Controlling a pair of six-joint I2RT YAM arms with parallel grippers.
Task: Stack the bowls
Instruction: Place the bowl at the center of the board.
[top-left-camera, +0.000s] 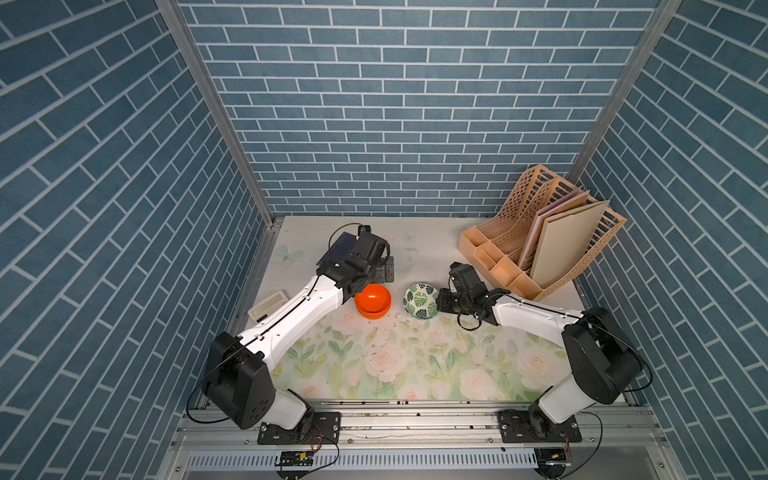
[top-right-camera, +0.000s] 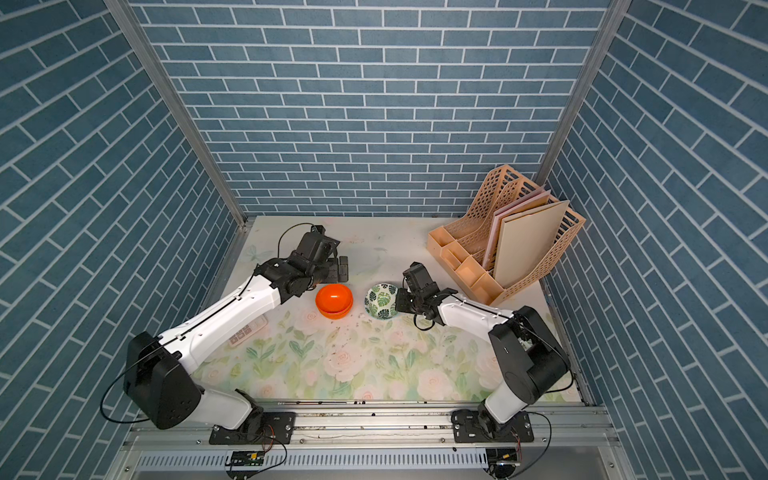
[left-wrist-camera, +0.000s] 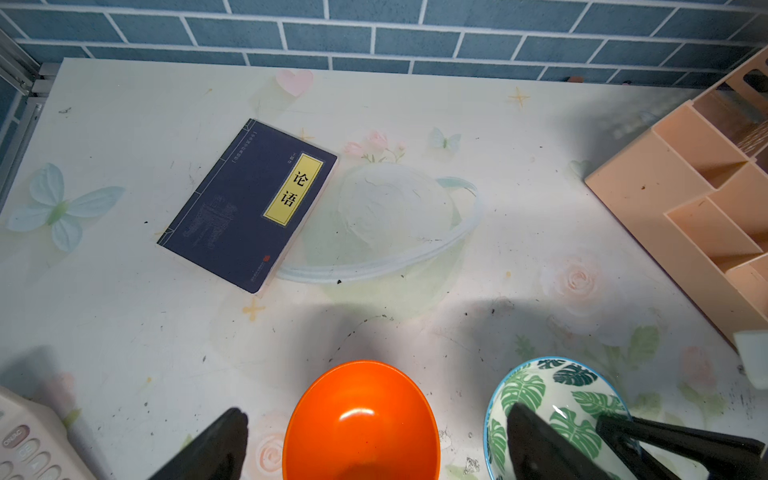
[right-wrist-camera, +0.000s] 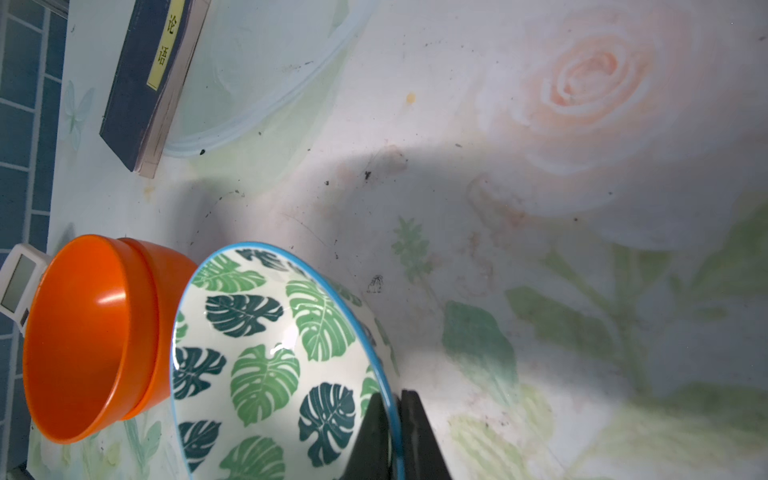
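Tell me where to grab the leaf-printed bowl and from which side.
Take the leaf bowl by its thin rim, one finger inside and one outside, coming from the side away from the orange bowls. Its mouth faces up, and those bowls crowd its other side. The right gripper is shut on that rim there.

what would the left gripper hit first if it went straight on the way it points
The left gripper would probably meet the top orange bowl: it sits between the open fingers, though height is unclear.
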